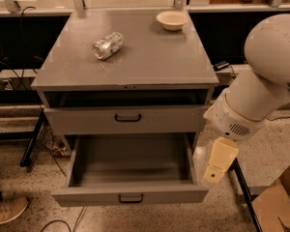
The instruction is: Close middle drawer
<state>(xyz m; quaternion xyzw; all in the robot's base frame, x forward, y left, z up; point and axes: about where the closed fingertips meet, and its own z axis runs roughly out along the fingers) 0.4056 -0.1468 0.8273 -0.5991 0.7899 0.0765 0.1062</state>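
Observation:
The middle drawer (pixel 130 193) is pulled far out of the grey metal cabinet (pixel 135 71). Its deep grey tray is empty and its flat front carries a small black handle (pixel 131 198). Above it, the uppermost drawer (pixel 128 119) stands slightly out, with a dark gap over its front. The lowest drawer is hidden under the open one. My gripper (pixel 212 176), a cream-coloured piece at the end of the big white arm (pixel 261 91), hangs pointing down just right of the middle drawer's right front corner. It holds nothing that I can see.
A crushed silver can (pixel 107 45) lies on the cabinet top, and a white bowl (pixel 171 20) stands at its back right. A cardboard box (pixel 278 202) sits on the floor at the right. A shoe (pixel 5 211) shows at the lower left. Cables run along the left.

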